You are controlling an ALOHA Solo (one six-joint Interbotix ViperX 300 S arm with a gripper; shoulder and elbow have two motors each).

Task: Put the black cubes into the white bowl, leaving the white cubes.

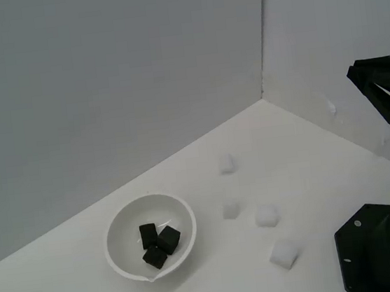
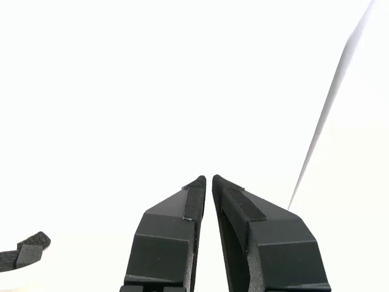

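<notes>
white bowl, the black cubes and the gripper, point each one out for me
white bowl (image 1: 118, 234): exterior view, bare inner wall.
black cubes (image 1: 159, 244): exterior view, middle of the cluster in the bowl.
gripper (image 2: 209, 179): wrist view, between the nearly touching fingertips.

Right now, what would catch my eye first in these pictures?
Three black cubes huddle inside the white bowl on the exterior view's left. Four white cubes sit scattered on the table to its right, nearly blending in. The black pincer, shut and holding nothing, faces a blank white wall.
</notes>
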